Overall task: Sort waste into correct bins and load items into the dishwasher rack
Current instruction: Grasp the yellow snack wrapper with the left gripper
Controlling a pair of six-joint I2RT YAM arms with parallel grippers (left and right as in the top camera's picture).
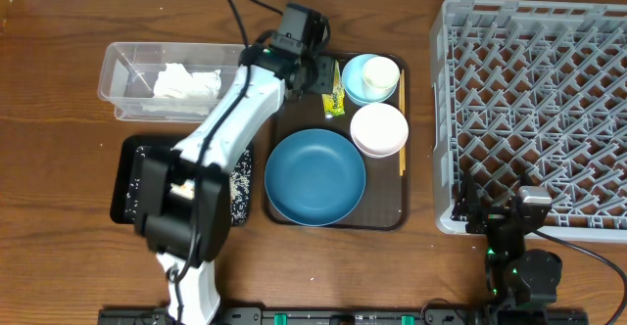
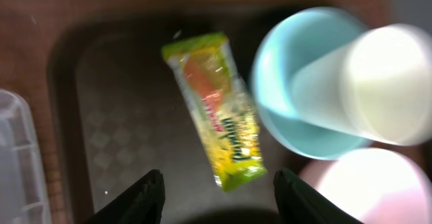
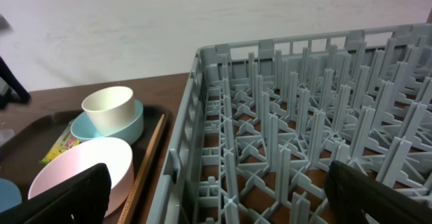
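The yellow-green snack wrapper lies flat on the brown serving tray. My left gripper hovers open just above it, and in the left wrist view the wrapper lies ahead of the spread fingers. The crumpled napkin sits in the clear tub. Rice grains lie in the black tray. The tray also holds the blue plate, the white cup inside the light-blue bowl, the white bowl and the chopsticks. My right gripper is open and empty at the grey rack's front left corner.
The left arm stretches from the front edge over the black tray to the serving tray's back left corner. The rack fills the right side, and its left wall stands close beside the chopsticks and the white bowl. The tub corner shows left of the serving tray.
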